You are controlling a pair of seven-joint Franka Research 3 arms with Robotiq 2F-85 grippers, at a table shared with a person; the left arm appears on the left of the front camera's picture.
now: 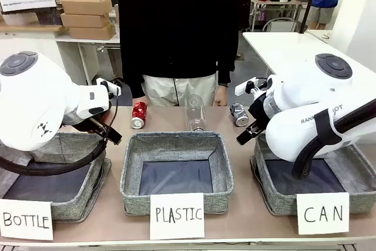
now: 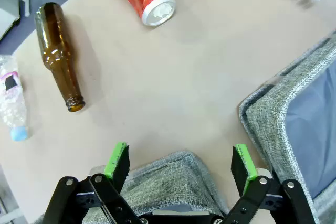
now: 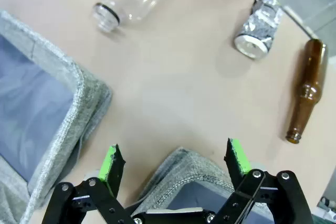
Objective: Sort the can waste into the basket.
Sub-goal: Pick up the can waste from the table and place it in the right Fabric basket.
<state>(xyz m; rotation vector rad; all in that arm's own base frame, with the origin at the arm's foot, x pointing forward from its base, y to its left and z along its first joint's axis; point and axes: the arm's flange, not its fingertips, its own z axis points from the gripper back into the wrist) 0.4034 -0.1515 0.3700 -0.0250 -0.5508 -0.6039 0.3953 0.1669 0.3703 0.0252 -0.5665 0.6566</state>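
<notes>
White twin arms with black claws; person in dark clothes.
Glossy, rounded white shells on left arm and right arm, each topped by a grey disc cap; thick black cable looped under the left shell, another over the right, beside partly hidden dark lettering. Left claw and right claw alike: black linkage fingers studded with silver pivot screws, tipped with bright green pads. Person in a black long-sleeved top over light khaki trousers.
</notes>
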